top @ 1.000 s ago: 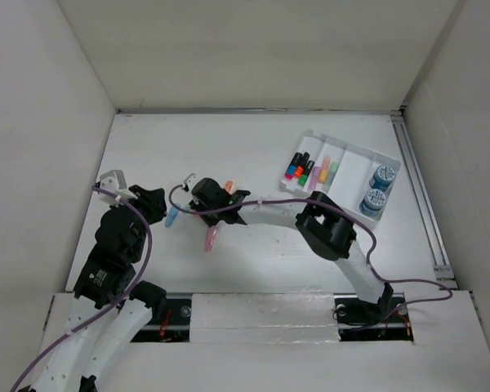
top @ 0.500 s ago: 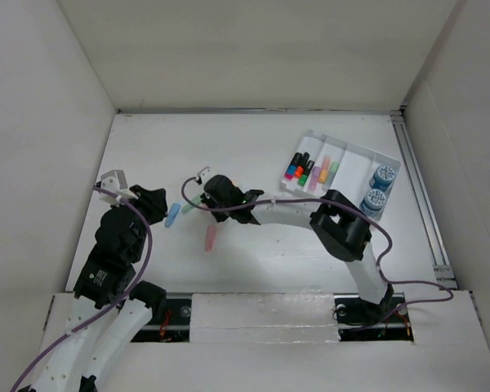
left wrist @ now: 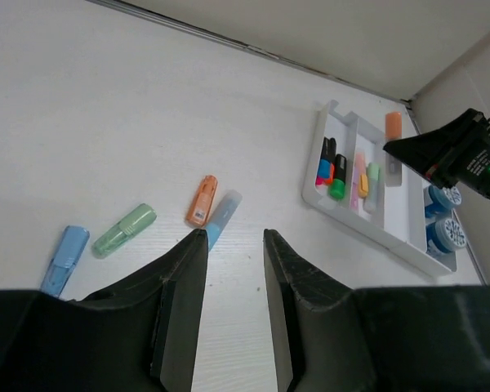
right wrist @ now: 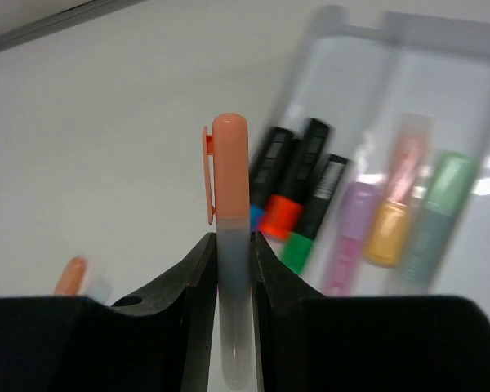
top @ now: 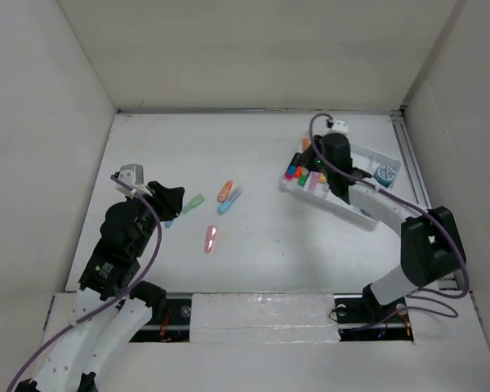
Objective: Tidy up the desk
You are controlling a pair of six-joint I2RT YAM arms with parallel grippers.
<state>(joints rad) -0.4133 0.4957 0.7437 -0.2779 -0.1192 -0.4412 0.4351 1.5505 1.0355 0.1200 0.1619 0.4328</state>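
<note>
The desk (top: 253, 147) is a white tabletop. Loose highlighters lie on its left middle: green (top: 193, 202), orange (top: 224, 191), light blue (top: 230, 201), pink (top: 211, 238), and a blue one (top: 168, 220) partly under my left arm. My right gripper (top: 312, 153) is over the left end of the white tray (top: 367, 152). It is shut on a grey highlighter with an orange cap (right wrist: 230, 188), held above the tray's black markers (right wrist: 302, 180). My left gripper (left wrist: 233, 245) is open and empty, well above the desk near the light blue highlighter (left wrist: 222, 217).
The tray holds black markers, pastel highlighters (right wrist: 392, 220) and two blue tape rolls (top: 384, 173) at its right end. White walls enclose the desk, and a metal rail (top: 420, 196) runs along its right edge.
My right arm has swung from the highlighters at the left middle of the desk to the tray on the right, carrying the orange-capped highlighter. My left gripper has shifted slightly right.
</note>
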